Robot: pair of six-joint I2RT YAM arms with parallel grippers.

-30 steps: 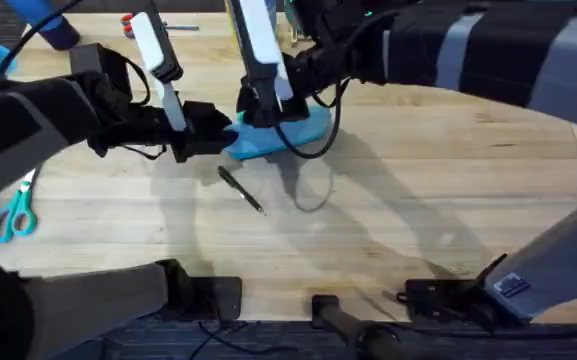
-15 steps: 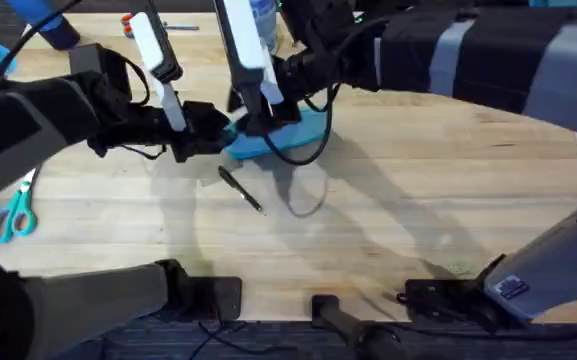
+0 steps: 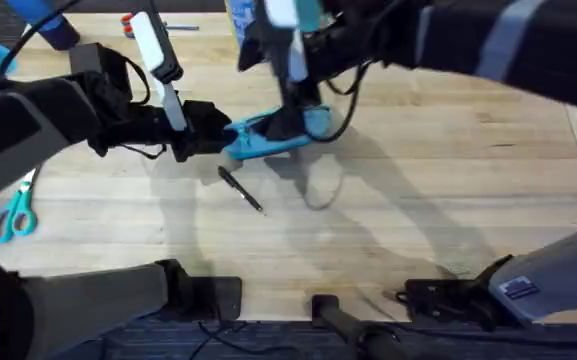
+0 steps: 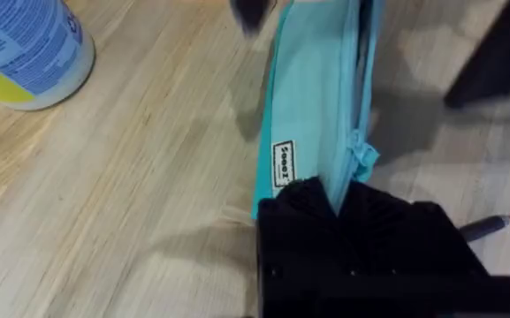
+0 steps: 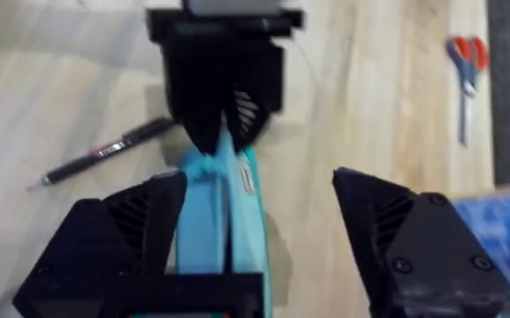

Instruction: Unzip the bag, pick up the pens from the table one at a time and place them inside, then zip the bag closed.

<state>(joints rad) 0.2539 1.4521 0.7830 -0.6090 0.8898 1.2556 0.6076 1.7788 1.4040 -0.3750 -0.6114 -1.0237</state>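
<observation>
The turquoise bag [image 3: 268,140] lies on the table [image 3: 418,200], its zipper running along its length [image 4: 316,106]. My left gripper [image 3: 213,128] is shut on the bag's left end, its black fingers [image 4: 352,238] pinching the fabric beside the small label. My right gripper [image 3: 293,120] reaches in from the upper right and stands open over the bag, a finger [image 5: 140,230] on each side of the bag [image 5: 215,221]. The left gripper [image 5: 224,97] faces it there. One dark pen [image 3: 240,188] lies on the table just in front of the bag [image 5: 104,152].
Teal scissors [image 3: 13,215] lie at the left edge and orange scissors [image 3: 128,22] at the far side [image 5: 467,57]. A blue-and-white container [image 4: 25,44] stands behind the bag. Bare wood stretches to the front and right.
My right gripper has opened and risen a little over the bag's right part. The left gripper and the pen have stayed put.
</observation>
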